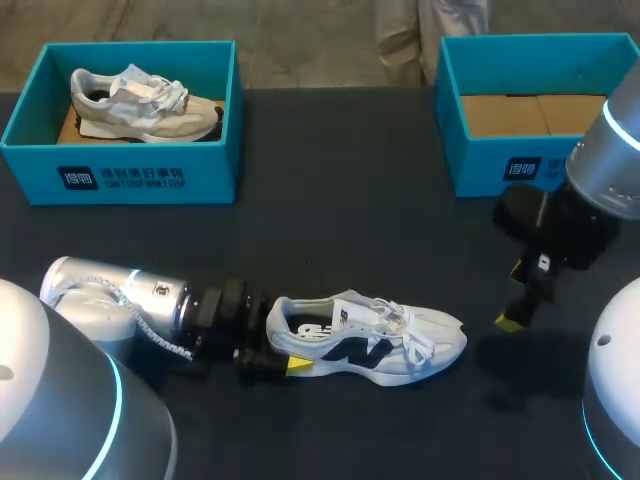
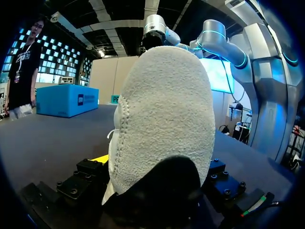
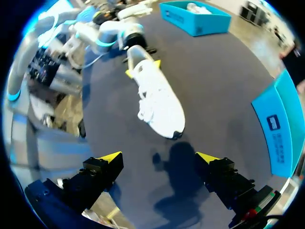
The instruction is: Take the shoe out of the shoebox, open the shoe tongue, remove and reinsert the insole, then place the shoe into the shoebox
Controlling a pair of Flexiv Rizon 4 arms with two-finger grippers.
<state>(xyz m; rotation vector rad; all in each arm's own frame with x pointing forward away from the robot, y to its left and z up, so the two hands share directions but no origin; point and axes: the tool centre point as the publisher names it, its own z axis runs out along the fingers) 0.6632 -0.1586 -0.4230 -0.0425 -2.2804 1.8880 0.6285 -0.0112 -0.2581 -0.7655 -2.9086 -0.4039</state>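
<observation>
The left gripper (image 1: 285,342) is clenched on the heel of the shoe (image 1: 385,348), which stands upright on the table (image 1: 330,240), likely to steady it. Past the toe the right gripper (image 1: 514,296) hangs released, free for the tongue. The empty shoebox (image 1: 520,165) stands behind.

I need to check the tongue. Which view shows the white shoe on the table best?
Head view: the white shoe lies whole, side-on, opening visible. Right wrist shows it toe-first, smaller; left wrist only its heel.

The shoe (image 2: 164,119) sits heel-first in the left gripper (image 2: 157,174) – both fingers (image 2: 95,167) touching it – a blue shoebox (image 2: 66,100) well beyond.
</observation>
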